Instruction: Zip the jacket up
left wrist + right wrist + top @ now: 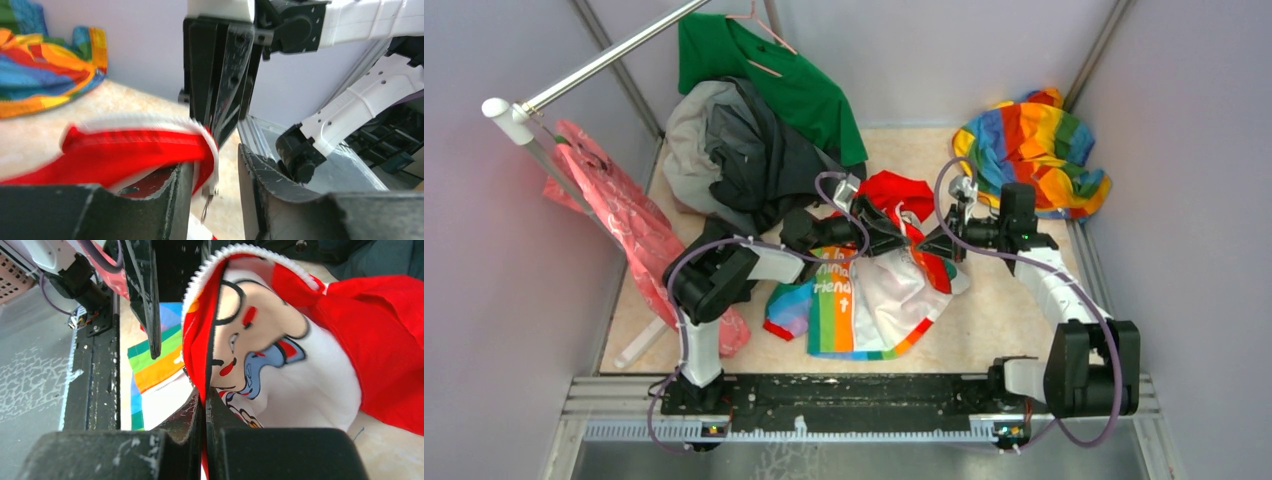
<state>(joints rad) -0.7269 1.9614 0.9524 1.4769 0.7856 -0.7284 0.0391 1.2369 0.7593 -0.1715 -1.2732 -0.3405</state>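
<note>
The small white jacket [879, 300] with rainbow panels lies mid-table, its red hood [894, 190] toward the back. Both grippers meet over its upper front. My right gripper [929, 245] [205, 395] is shut on the jacket's red zipper strip [197, 335], whose white teeth arch upward beside a cartoon print. In the left wrist view my left gripper [215, 165] [902, 240] is open. The red strip [135, 150] drapes over its left finger, and the small metal zipper pull [207, 197] hangs in the gap, touching neither pad that I can see. The right gripper's fingers [220, 75] pinch the strip just above.
An all-rainbow cloth [1034, 150] [45, 75] sits back right. A dark grey garment [744, 150] and a green shirt [774, 70] on a hanger lie back left. A pink bag [614, 210] hangs from the metal rail [604, 60]. Walls enclose three sides.
</note>
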